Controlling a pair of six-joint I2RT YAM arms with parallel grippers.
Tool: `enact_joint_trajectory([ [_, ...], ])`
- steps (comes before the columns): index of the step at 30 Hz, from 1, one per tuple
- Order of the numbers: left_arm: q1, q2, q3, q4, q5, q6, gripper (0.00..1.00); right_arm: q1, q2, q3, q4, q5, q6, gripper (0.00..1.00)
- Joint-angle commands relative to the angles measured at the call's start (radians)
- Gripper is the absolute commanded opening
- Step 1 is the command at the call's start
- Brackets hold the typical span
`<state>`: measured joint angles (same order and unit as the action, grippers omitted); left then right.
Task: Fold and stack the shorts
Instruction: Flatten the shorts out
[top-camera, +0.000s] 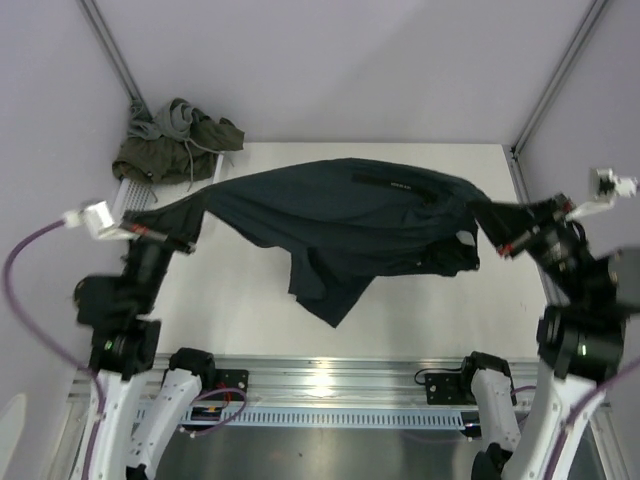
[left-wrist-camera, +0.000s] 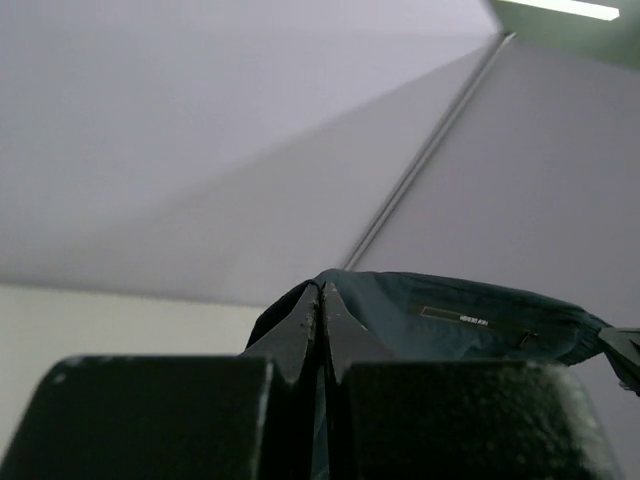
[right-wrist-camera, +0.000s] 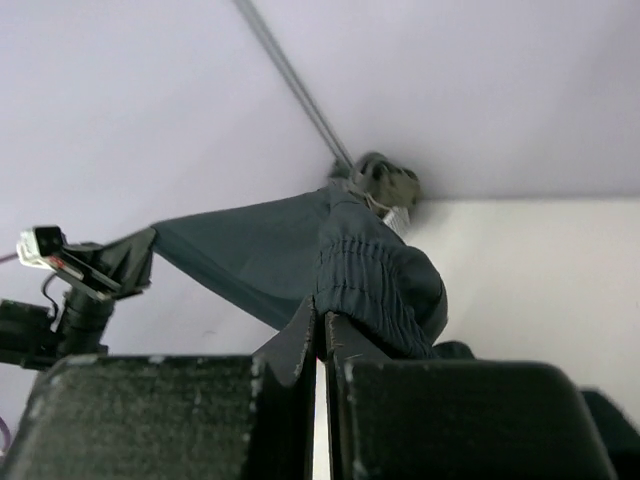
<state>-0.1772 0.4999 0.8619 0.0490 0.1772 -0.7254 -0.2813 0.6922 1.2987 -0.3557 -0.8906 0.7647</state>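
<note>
The dark navy shorts (top-camera: 340, 215) hang stretched in the air between my two grippers, above the white table (top-camera: 250, 300). My left gripper (top-camera: 190, 212) is shut on their left end; the left wrist view has the cloth (left-wrist-camera: 440, 320) pinched at its fingertips (left-wrist-camera: 322, 290). My right gripper (top-camera: 487, 222) is shut on the right end, gripping the gathered waistband (right-wrist-camera: 375, 275). A loose leg droops toward the table (top-camera: 330, 290). Olive green shorts (top-camera: 160, 150) and a bit of grey cloth (top-camera: 150, 125) lie heaped at the far left corner.
A white mesh basket (top-camera: 135, 195) sits under the heap at the far left, close behind my left gripper. Grey walls with metal frame posts (top-camera: 555, 80) enclose the table. The arm bases are bolted on a rail (top-camera: 330, 385) at the near edge.
</note>
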Motion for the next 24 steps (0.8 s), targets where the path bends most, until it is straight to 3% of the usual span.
enact_joint_trajectory([
  [1,-0.004,-0.135,0.109,-0.127,0.028,0.026,0.00,-0.002,-0.136,0.102,-0.150,-0.013,-0.006,0.00],
  [6,-0.004,-0.238,0.213,-0.244,-0.028,0.049,0.00,0.028,-0.227,0.158,-0.183,0.053,0.079,0.00],
  [9,-0.002,-0.172,0.278,-0.276,-0.009,0.060,0.00,0.034,-0.178,0.287,-0.273,0.087,0.038,0.00],
  [12,-0.002,-0.074,0.279,-0.253,0.031,0.043,0.00,0.045,-0.132,0.280,-0.307,0.125,0.028,0.00],
  [17,-0.002,0.064,0.155,-0.148,0.038,0.018,0.00,0.088,-0.117,-0.083,-0.161,0.142,0.085,0.00],
  [19,-0.004,0.107,0.013,-0.072,0.015,-0.005,0.00,0.088,-0.117,-0.185,-0.105,0.157,0.090,0.00],
  [24,-0.004,0.277,-0.260,0.248,-0.027,-0.058,0.00,0.073,-0.012,-0.513,0.065,0.177,0.107,0.00],
])
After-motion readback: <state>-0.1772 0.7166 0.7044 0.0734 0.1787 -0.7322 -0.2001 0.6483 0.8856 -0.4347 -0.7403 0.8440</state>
